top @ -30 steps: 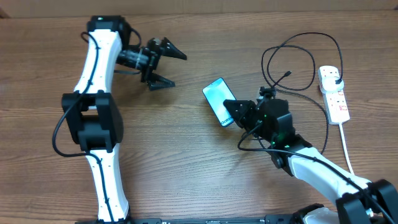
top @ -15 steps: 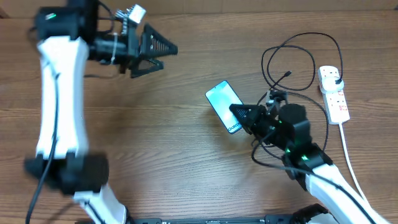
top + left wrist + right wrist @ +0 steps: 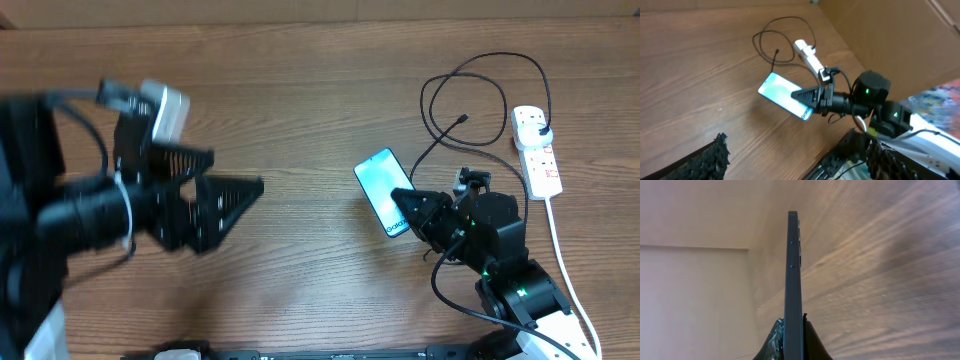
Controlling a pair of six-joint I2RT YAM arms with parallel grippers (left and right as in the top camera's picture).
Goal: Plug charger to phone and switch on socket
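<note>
The phone point(image 3: 380, 185) shows its blue-teal screen face up, right of the table's middle. My right gripper point(image 3: 404, 204) is shut on its near end. In the right wrist view the phone point(image 3: 792, 275) is edge-on between the two fingers point(image 3: 774, 341). The charger point(image 3: 480, 100) lies looped behind it, with its connector tip point(image 3: 465, 118) free on the wood and its plug in the socket point(image 3: 540, 160) at the far right. My left gripper point(image 3: 238, 170) hangs open high over the left side with nothing in it. The left wrist view shows the phone point(image 3: 780, 90), charger point(image 3: 771, 37) and socket point(image 3: 809, 54).
The socket's thick white cord point(image 3: 560, 250) runs down the right edge toward the front. The right arm point(image 3: 510, 280) stretches from the front right corner. A beige wall rises behind the table's far edge point(image 3: 320, 22).
My left arm has risen toward the overhead camera and swung toward the front left. My right gripper has carried the phone a little to the right and nearer the front.
</note>
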